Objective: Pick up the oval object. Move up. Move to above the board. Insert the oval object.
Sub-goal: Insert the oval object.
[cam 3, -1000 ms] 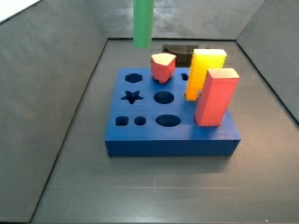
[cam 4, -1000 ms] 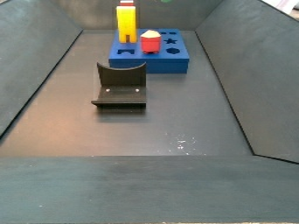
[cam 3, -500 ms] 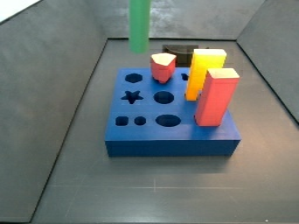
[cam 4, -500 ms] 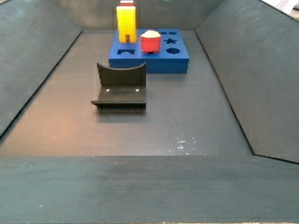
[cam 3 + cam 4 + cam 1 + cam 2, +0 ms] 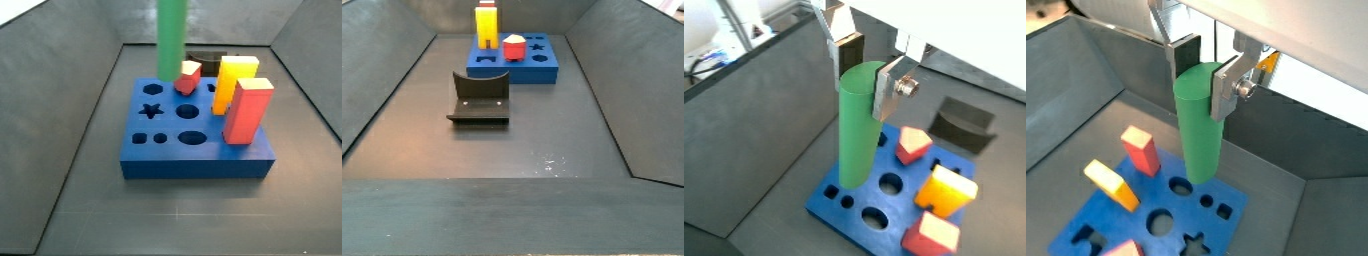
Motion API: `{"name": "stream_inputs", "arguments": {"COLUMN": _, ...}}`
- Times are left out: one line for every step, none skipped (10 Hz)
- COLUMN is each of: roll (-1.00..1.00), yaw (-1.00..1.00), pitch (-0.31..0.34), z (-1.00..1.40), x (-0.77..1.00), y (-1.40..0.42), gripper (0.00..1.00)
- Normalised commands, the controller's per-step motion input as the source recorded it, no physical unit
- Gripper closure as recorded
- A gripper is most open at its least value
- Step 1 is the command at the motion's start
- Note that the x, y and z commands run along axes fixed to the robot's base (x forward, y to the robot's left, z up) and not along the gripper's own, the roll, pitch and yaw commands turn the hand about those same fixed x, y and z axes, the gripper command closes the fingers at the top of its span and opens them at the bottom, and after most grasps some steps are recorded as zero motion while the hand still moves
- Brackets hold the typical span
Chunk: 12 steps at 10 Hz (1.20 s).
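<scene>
- The gripper (image 5: 867,72) hangs above the board (image 5: 851,205) — its two silver fingers (image 5: 886,88) are closed on the top of the green oval object (image 5: 858,125).
- The oval object stands straight up and down in both wrist views, with its lower end over the blue board near the holes.
- In a side view the oval object (image 5: 173,38) is up in the air, off the board (image 5: 197,155), beside a small red peg (image 5: 187,78).
- A yellow block (image 5: 235,80) and a red block (image 5: 249,110) stand on the board.
- In a side view the dark fixture (image 5: 480,96) sits on the floor, in front of the board (image 5: 529,66).
</scene>
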Motion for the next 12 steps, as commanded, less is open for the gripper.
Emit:
{"name": "stream_inputs", "arguments": {"roll": 0.01, "yaw": -0.53, "pitch": 0.000, "z": -0.05, "x": 0.55, "y": -0.11, "gripper": 1.00}}
{"name": "stream_inputs", "arguments": {"roll": 0.00, "yaw": -0.52, "pitch": 0.000, "z": -0.02, "x": 0.57, "y": -0.10, "gripper": 1.00}}
{"name": "stream_inputs", "arguments": {"roll": 0.01, "yaw": -0.59, "pitch": 0.000, "z": -0.04, "x": 0.49, "y": -0.09, "gripper": 1.00}}
{"name": "stream_inputs", "arguments": {"roll": 0.05, "yaw": -0.62, "pitch": -0.009, "z": -0.13, "x": 0.45, "y": -0.09, "gripper": 1.00}}
{"name": "stream_inputs", "arguments": {"roll": 0.06, "yaw": -0.71, "pitch": -0.013, "z": -0.16, "x": 0.36, "y": -0.02, "gripper": 1.00}}
{"name": "stream_inputs", "arguments": {"roll": 0.04, "yaw": -1.00, "pitch": -0.027, "z": -0.22, "x": 0.00, "y": 0.00, "gripper": 1.00}}
{"name": "stream_inputs", "arguments": {"roll": 0.02, "yaw": -1.00, "pitch": -0.011, "z": -0.23, "x": 0.00, "y": 0.00, "gripper": 1.00}}
{"name": "stream_inputs", "arguments": {"roll": 0.00, "yaw": -1.00, "pitch": 0.000, "z": -0.31, "x": 0.00, "y": -0.01, "gripper": 1.00}}
{"name": "stream_inputs", "arguments": {"roll": 0.01, "yaw": -0.74, "pitch": 0.137, "z": -0.21, "x": -0.03, "y": -0.16, "gripper": 1.00}}
{"name": "stream_inputs", "arguments": {"roll": 0.00, "yaw": -0.19, "pitch": 0.071, "z": -0.09, "x": -0.29, "y": -0.01, "gripper": 1.00}}
{"name": "stream_inputs", "arguments": {"roll": -0.06, "yaw": -0.59, "pitch": 0.000, "z": -0.09, "x": 0.08, "y": -0.08, "gripper": 1.00}}
{"name": "stream_inputs", "arguments": {"roll": -0.04, "yaw": -1.00, "pitch": -0.020, "z": -0.20, "x": 0.00, "y": -0.08, "gripper": 1.00}}
